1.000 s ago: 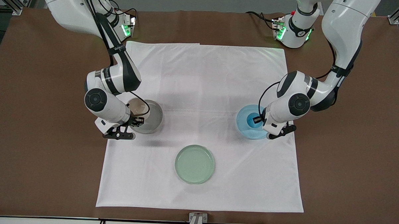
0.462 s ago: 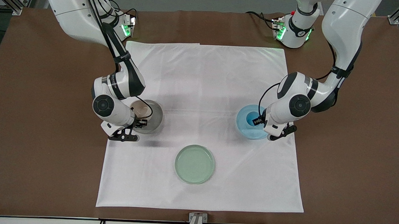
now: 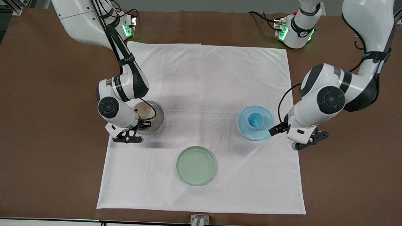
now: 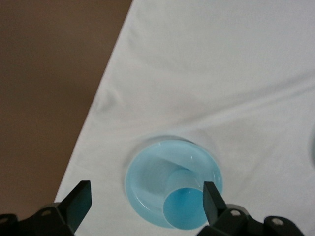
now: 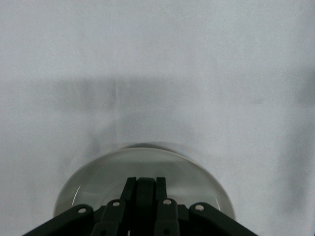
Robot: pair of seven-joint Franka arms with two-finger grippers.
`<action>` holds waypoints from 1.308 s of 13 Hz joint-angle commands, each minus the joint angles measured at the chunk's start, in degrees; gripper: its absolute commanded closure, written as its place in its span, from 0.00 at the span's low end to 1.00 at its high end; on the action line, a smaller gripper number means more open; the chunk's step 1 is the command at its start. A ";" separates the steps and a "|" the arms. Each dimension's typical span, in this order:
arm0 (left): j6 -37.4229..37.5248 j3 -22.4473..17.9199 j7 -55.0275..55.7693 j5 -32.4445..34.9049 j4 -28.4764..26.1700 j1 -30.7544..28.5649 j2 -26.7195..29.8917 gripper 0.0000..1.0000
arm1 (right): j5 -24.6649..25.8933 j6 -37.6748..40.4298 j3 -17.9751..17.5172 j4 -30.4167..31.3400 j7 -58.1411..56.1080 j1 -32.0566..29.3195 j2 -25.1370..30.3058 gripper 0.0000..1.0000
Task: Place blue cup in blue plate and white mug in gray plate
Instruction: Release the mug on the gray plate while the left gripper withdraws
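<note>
blue cup point(image 3: 255, 121) in blue plate point(image 3: 265, 133) | left pincer point(image 4: 147, 201) spread | right pincer point(image 5: 142, 189) pinching white mug point(image 3: 141, 111) — over gray plate point(image 3: 155, 124)

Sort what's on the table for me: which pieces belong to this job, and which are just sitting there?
Job pieces:
blue cup, in the blue plate
white mug, on the gray plate

Just sitting there:
pale green plate
white cloth

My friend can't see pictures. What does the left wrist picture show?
A blue cup stands in a blue plate on a white cloth, with brown table beside it. The left gripper hangs open above them, holding nothing.
</note>
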State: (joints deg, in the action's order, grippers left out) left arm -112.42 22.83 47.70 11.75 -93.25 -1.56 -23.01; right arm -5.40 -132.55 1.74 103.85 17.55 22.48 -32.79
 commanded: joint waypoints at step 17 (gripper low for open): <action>21.10 -17.62 -37.65 -9.72 4.32 3.13 20.71 0.00 | 0.39 31.70 1.24 -1.37 -1.02 -7.35 21.50 0.00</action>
State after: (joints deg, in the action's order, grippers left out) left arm -92.16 9.34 13.06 4.20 -84.83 -1.46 -6.44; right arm -5.31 -106.12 3.70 99.21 17.37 18.97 -19.29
